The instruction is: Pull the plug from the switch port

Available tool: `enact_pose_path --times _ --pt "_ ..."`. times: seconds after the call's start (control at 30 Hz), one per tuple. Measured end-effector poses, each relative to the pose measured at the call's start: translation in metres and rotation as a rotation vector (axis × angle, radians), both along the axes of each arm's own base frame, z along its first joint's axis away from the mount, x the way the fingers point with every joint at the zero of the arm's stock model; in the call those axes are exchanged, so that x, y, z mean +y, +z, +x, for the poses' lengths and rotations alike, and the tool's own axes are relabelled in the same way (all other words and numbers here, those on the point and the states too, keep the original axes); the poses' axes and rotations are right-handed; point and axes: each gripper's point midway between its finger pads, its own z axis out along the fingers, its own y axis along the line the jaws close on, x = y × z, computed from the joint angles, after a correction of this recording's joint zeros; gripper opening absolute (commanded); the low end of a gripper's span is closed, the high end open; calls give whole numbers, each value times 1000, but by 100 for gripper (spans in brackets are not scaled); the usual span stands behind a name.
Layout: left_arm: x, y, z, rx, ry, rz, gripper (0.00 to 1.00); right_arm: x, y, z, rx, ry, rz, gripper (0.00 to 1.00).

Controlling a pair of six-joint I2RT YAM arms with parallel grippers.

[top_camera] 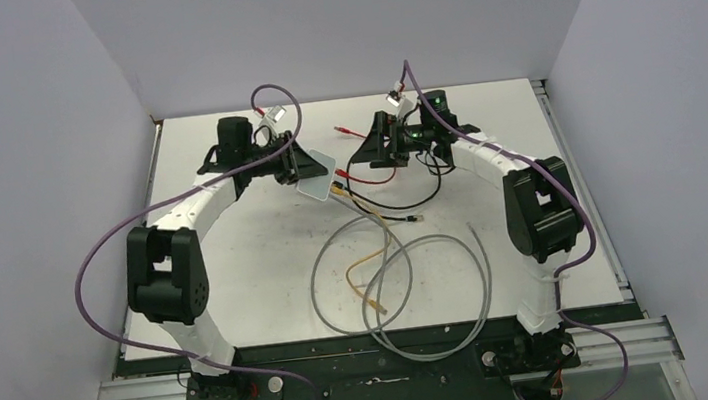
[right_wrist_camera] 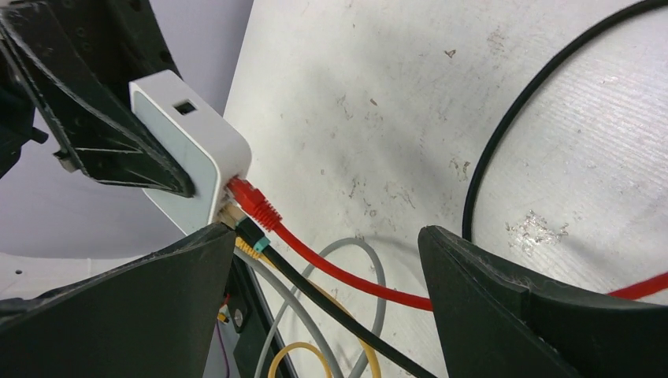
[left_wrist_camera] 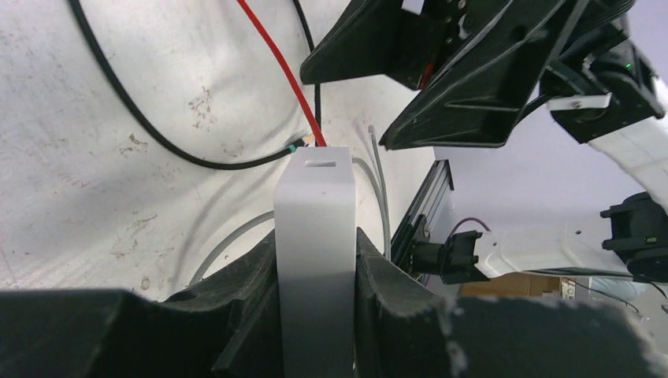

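Observation:
The light-grey switch (top_camera: 316, 175) is held tilted above the table, clamped edge-on between the fingers of my left gripper (left_wrist_camera: 315, 252). In the right wrist view the switch (right_wrist_camera: 197, 150) shows its socket edge. A red plug (right_wrist_camera: 255, 201), a black plug with a teal boot (right_wrist_camera: 250, 236), a yellow plug (right_wrist_camera: 246, 249) and a grey cable sit in it side by side. My right gripper (right_wrist_camera: 327, 272) is open, a short way from that edge. The red cable (right_wrist_camera: 354, 276) and black cable run past beyond its fingertips without touching them.
Loose loops of grey cable (top_camera: 441, 291), yellow cable (top_camera: 378, 268) and black cable (top_camera: 400, 200) lie on the white table (top_camera: 267, 270) in front of the switch. A red cable end (top_camera: 347, 130) lies at the back. Grey walls enclose the table.

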Motion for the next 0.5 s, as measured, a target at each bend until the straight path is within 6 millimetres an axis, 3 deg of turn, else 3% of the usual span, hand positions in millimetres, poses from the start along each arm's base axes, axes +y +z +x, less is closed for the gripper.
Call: enact_pose_path --times 0.13,0.5 --pt "2 14 5 -18 47 -22 0 0 0 0 1 0 -1 90" --pt "0 22 6 110 143 -182 0 1 4 2 -2 -7 16 90"
